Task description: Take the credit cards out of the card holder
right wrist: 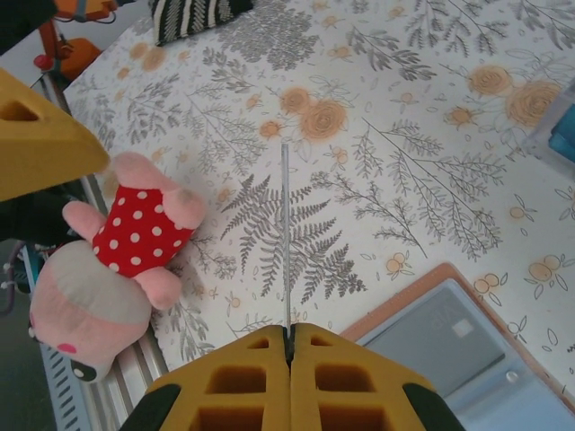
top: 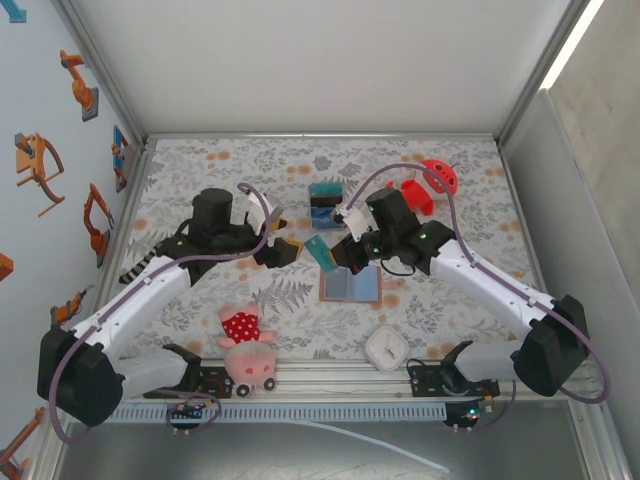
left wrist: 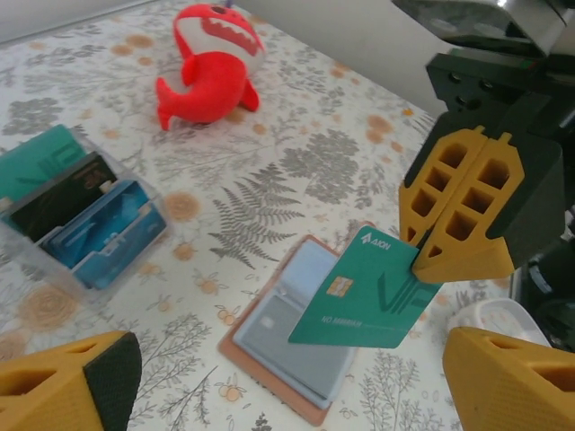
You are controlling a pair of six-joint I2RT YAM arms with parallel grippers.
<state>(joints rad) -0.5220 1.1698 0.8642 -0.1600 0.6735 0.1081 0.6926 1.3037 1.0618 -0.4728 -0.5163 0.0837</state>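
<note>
Card holder (right wrist: 449, 350) cut off btm-right; credit card (right wrist: 286, 233) edge-on, face unseen.

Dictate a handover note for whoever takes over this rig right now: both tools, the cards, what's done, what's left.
Right tool: shut on a green card, held up over the wallet.
Left tool: open, close beside that card, holding nothing.
Wallet: lying open, flat.
Done: green card is out.
Left: put it down; a grey card seems to sit inside the wallet, so pull that one too.
</note>
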